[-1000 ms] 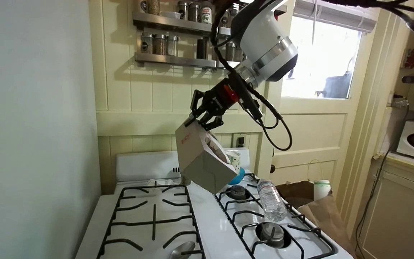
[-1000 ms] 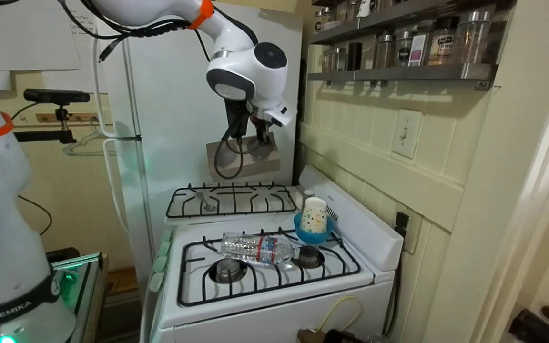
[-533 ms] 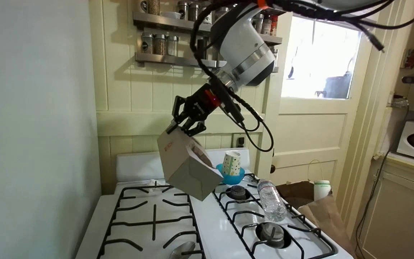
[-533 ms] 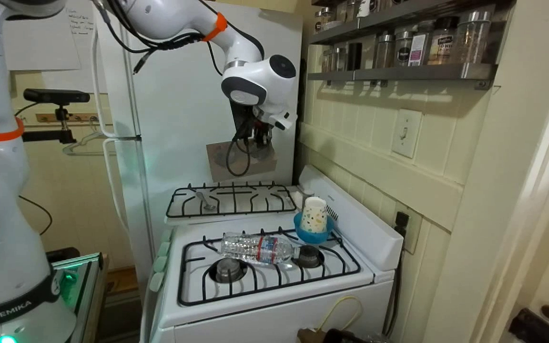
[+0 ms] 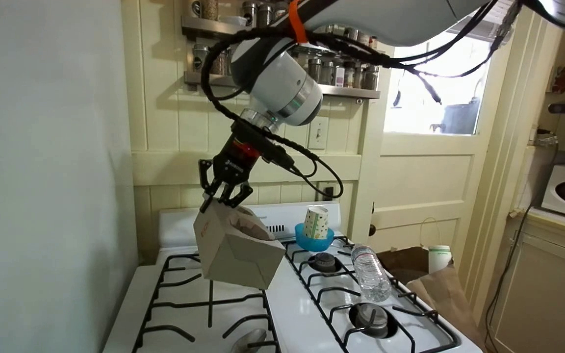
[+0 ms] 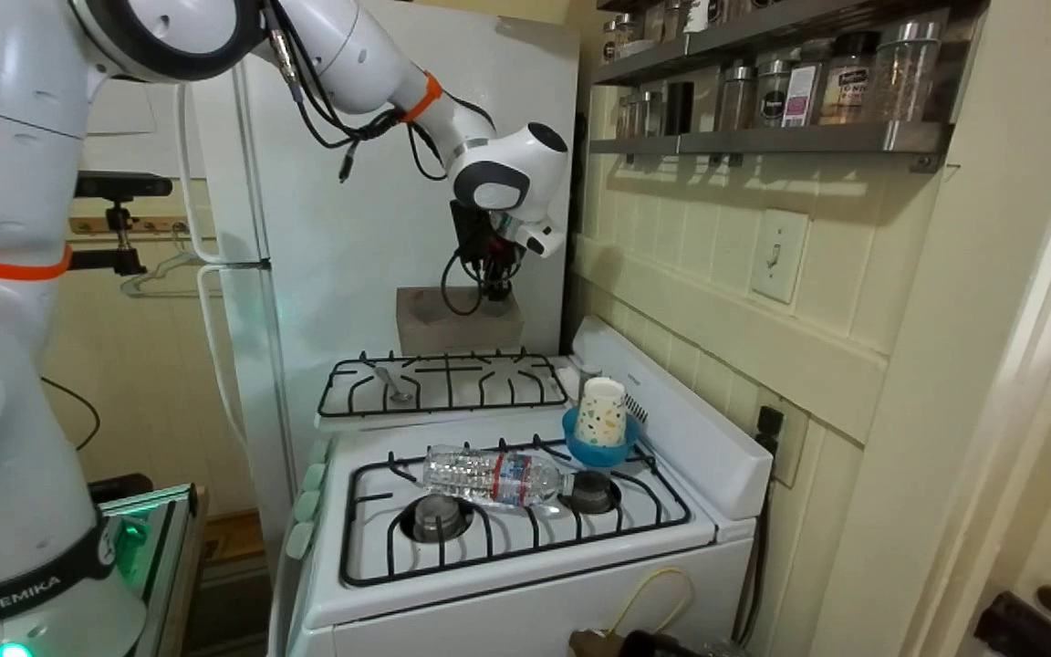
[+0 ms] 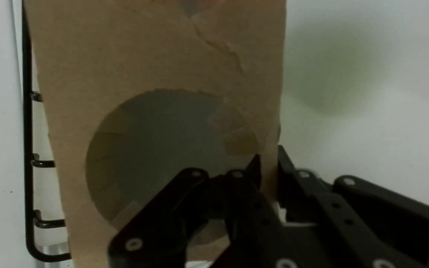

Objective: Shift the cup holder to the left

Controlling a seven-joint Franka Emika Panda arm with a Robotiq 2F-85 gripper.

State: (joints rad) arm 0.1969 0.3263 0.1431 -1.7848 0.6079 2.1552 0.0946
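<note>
The cup holder is a pale beige cardboard box with round holes in its top. It hangs tilted above the far-left burner grate in an exterior view (image 5: 243, 262). It also shows in an exterior view (image 6: 452, 333) in front of the white fridge. My gripper (image 5: 213, 203) is shut on the holder's upper edge. In the wrist view, the two fingertips of the gripper (image 7: 269, 160) stand on either side of the cardboard rim, and the holder (image 7: 155, 56) fills the middle. One round hole shows there; the gripper hides part of it.
A clear plastic bottle (image 6: 498, 476) lies on a burner grate. A patterned cup (image 6: 601, 412) stands in a blue bowl (image 5: 314, 241) near the stove's backsplash. A spoon (image 5: 250, 340) lies on the left grate (image 5: 209, 305). A white surface (image 5: 52, 196) rises left of the stove.
My gripper has carried the cup holder leftward and down in one exterior view, away from the blue bowl. The holder is less tilted. The bottle, bowl and spoon have not moved.
</note>
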